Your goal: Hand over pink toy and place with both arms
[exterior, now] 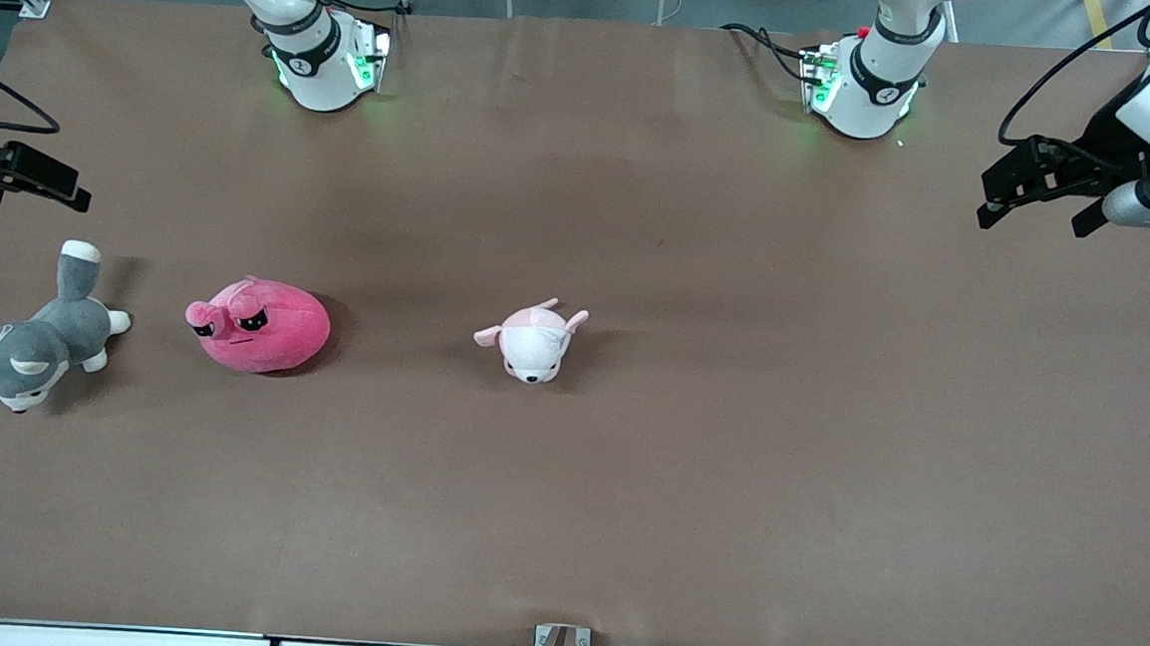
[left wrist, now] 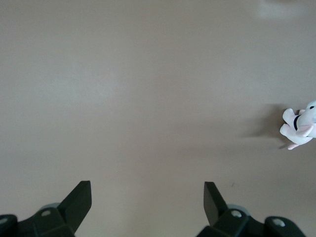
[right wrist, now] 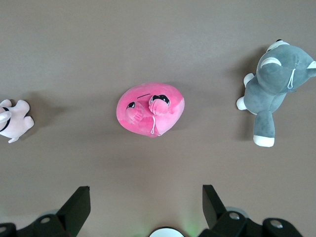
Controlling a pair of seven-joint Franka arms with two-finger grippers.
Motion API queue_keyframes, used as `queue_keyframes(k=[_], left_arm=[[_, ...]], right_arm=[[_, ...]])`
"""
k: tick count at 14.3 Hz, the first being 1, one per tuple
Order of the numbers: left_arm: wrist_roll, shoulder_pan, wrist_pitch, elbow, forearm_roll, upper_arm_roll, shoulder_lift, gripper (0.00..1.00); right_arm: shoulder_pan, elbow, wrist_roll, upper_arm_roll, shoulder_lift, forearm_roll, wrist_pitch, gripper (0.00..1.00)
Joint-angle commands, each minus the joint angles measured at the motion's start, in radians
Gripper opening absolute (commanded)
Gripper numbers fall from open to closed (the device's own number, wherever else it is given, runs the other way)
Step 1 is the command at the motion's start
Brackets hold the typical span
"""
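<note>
So the pink toy (exterior: pixel 257 326) is just sitting on the desk (exterior: pixel 726 472) toward the right arm's end, between the gray plush (exterior: pixel 35 340) and the small white-and-pink plush (exterior: pixel 532 340) near the middle, and nobody's got hold of it. The right tool (exterior: pixel 20 177) hangs by that end's edge with its fingers spread and nothing in them, and the left tool (exterior: pixel 1037 196) is up by the left arm's end, also spread wide and holding nothing. Looks to me like either a pickup is coming or the toy's already been set down, can't really say which from this.
</note>
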Motion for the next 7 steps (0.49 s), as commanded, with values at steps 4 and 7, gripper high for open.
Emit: queue_keyframes(k=[4,7], left_arm=[[0.016,-0.115,-0.006,0.023,0.021,0.123,0.014,1.00],[0.015,-0.127,-0.006,0.023,0.023,0.148,0.012,1.00]], right_arm=[[-0.004,-0.027,0.008,-0.001,-0.025,-0.007,-0.069,1.00],[-0.005,-0.156,0.008,-0.001,-0.120,-0.007,-0.015,1.00]])
